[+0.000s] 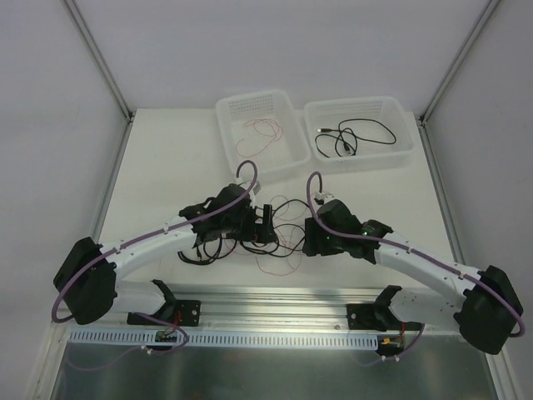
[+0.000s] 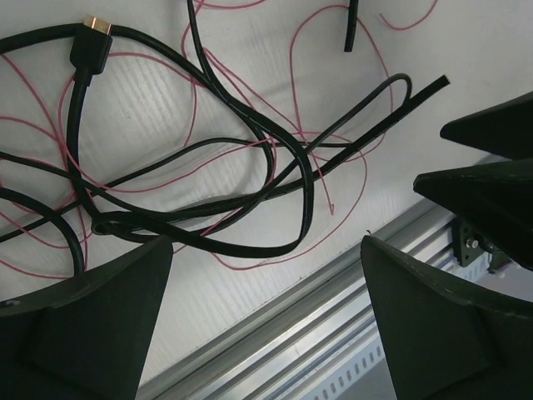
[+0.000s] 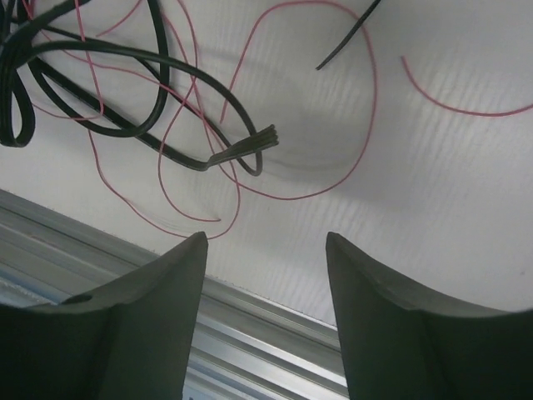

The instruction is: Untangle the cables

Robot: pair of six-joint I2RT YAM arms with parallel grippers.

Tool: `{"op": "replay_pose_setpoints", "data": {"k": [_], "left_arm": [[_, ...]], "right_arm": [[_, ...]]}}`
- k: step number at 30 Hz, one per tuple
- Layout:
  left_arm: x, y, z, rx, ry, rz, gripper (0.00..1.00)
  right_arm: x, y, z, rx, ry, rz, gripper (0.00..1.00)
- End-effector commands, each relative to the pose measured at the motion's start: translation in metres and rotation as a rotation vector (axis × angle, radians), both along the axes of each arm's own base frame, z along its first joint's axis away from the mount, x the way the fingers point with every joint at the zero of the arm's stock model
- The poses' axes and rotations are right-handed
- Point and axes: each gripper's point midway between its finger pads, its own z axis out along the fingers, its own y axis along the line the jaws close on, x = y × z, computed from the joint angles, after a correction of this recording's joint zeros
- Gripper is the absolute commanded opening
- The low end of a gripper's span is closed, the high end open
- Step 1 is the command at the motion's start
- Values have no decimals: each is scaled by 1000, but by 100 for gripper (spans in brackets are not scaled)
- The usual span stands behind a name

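A tangle of black cables (image 1: pixel 287 218) and fine red wires (image 1: pixel 279 265) lies on the white table between my two arms. My left gripper (image 1: pixel 265 225) is open and empty over the tangle. In the left wrist view the gripper (image 2: pixel 266 243) hangs above looping black cables, one with a gold-tipped plug (image 2: pixel 90 43), crossed by red wire (image 2: pixel 293 75). My right gripper (image 1: pixel 309 239) is open and empty at the tangle's right. In the right wrist view it (image 3: pixel 266 239) is above a black cable's bare flat end (image 3: pixel 250 146) and a red wire loop (image 3: pixel 372 108).
Two white baskets stand at the back: the left one (image 1: pixel 229 112) holds a red wire (image 1: pixel 260 133), the right one (image 1: pixel 400 108) a black cable (image 1: pixel 354 137). An aluminium rail (image 1: pixel 275 300) runs along the near table edge. The right gripper's fingers (image 2: pixel 491 179) show in the left wrist view.
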Motion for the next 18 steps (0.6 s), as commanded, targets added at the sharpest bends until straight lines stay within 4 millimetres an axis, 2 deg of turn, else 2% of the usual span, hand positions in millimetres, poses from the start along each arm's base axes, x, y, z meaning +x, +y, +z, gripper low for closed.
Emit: {"op": "replay_pose_setpoints", "data": {"k": [1, 4, 11, 15, 18], "left_arm": [[13, -7, -5, 37, -20, 54, 97], [15, -8, -14, 65, -4, 69, 95], [20, 2, -29, 115, 7, 145, 92], [21, 4, -36, 137, 19, 160, 92], [25, 4, -40, 154, 17, 167, 92]], "right_arm": [[1, 30, -3, 107, 10, -5, 57], [5, 39, -21, 147, 24, -38, 49], [6, 50, -44, 141, 55, -58, 36], [2, 56, -51, 130, 80, -55, 35], [-1, 54, -54, 115, 80, -60, 28]]}}
